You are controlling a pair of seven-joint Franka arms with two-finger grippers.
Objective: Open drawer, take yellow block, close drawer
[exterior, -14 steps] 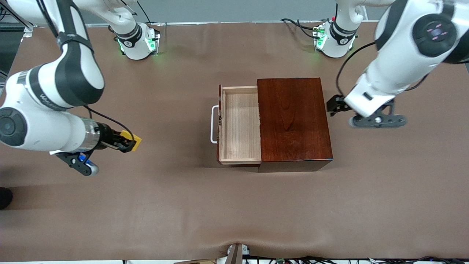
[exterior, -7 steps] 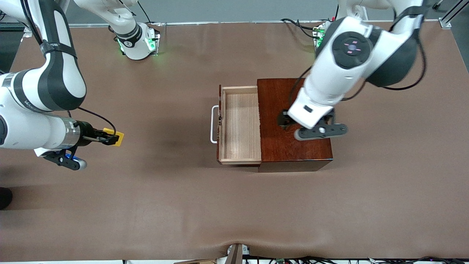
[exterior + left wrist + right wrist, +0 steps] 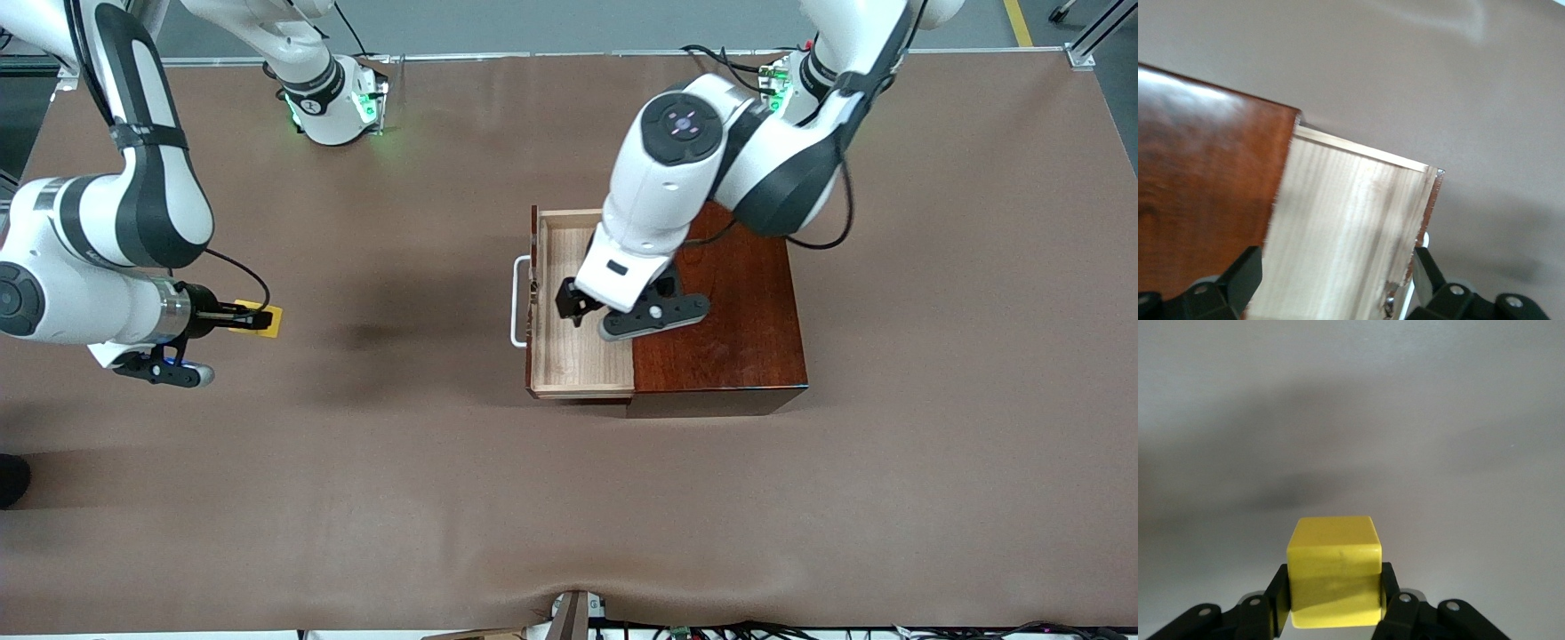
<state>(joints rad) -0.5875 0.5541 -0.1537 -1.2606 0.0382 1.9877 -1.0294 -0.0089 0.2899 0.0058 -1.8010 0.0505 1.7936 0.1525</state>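
The drawer (image 3: 578,356) stands pulled out of the dark reddish-brown box (image 3: 738,338), its white bar handle (image 3: 518,302) toward the right arm's end of the table; the pale tray shows nothing inside. My left gripper (image 3: 573,307) hangs over the tray, open. In the left wrist view its fingers (image 3: 1245,273) stand wide apart over the drawer (image 3: 1345,227), beside the box (image 3: 1205,180). My right gripper (image 3: 253,318) is over bare table toward the right arm's end, shut on the yellow block (image 3: 267,320). The right wrist view shows the yellow block (image 3: 1333,570) clamped in the right gripper (image 3: 1333,603).
The brown table cover (image 3: 444,462) lies bare around the box. The right arm's base (image 3: 333,102) and the left arm's base (image 3: 805,98) stand along the table's edge farthest from the front camera. Cables (image 3: 711,631) run along the nearest edge.
My left arm has swung from beside the box across its top to above the open drawer. My right gripper has carried the yellow block farther from the drawer.
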